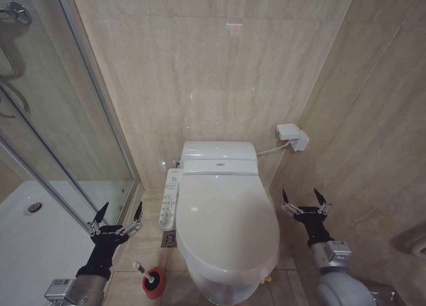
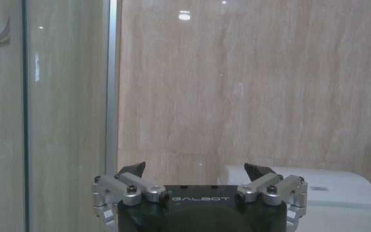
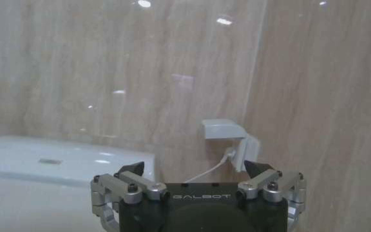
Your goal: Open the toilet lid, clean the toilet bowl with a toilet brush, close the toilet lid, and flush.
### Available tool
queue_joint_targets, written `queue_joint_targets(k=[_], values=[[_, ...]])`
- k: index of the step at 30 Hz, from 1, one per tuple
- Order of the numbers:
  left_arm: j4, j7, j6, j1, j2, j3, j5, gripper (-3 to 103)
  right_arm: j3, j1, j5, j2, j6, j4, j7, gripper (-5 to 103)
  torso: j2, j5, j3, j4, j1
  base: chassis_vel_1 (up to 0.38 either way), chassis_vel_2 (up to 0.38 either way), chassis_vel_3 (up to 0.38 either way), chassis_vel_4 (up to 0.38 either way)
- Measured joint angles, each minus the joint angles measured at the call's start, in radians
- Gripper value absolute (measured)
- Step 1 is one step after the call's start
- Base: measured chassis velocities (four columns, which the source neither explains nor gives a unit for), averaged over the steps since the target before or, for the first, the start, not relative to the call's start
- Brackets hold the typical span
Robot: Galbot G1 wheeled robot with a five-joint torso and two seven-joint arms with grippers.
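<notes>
Floor-standing toilet against the far tiled wall, seen from above. The toilet lid (image 1: pixel 223 216) lies flat and closed over the toilet bowl (image 1: pixel 223 289), whose button panel (image 1: pixel 170 198) runs along its left side. The toilet brush (image 1: pixel 141 269) stands tilted in its red holder (image 1: pixel 154 283) on the floor, near and to the left of the bowl. The left gripper (image 1: pixel 118 214) hangs above the floor beside the shower glass (image 1: pixel 60 120), fingers spread wide and empty. The right gripper (image 1: pixel 305 199) hovers to the right of the lid, fingers likewise wide and empty. A wall socket (image 1: pixel 293 136) sits on the far right.
</notes>
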Motion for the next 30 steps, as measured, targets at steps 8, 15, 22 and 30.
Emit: queue_joint_targets(k=[8,15,22,30], values=[[0.000,0.000,0.000,0.000,0.000,0.000,0.000,100,0.002,-0.019,0.007,0.019,-0.020,0.019,-0.036,100,0.000,0.0000,0.000,0.0000,0.000,0.000,0.000,0.000,0.000],[0.000,0.000,0.000,0.000,0.000,0.000,0.000,100,0.002,-0.033,0.008,0.039,-0.022,0.049,-0.033,100,0.000,0.0000,0.000,0.0000,0.000,0.000,0.000,0.000,0.000],[0.000,0.000,0.000,0.000,0.000,0.000,0.000,100,0.003,-0.037,0.011,0.050,-0.031,0.066,-0.024,100,0.000,-0.0001,0.000,0.0000,0.000,0.000,0.000,0.000,0.000],[0.000,0.000,0.000,0.000,0.000,0.000,0.000,100,0.003,-0.038,0.011,0.050,-0.034,0.067,-0.022,100,0.000,-0.0001,0.000,0.0000,0.000,0.000,0.000,0.000,0.000]])
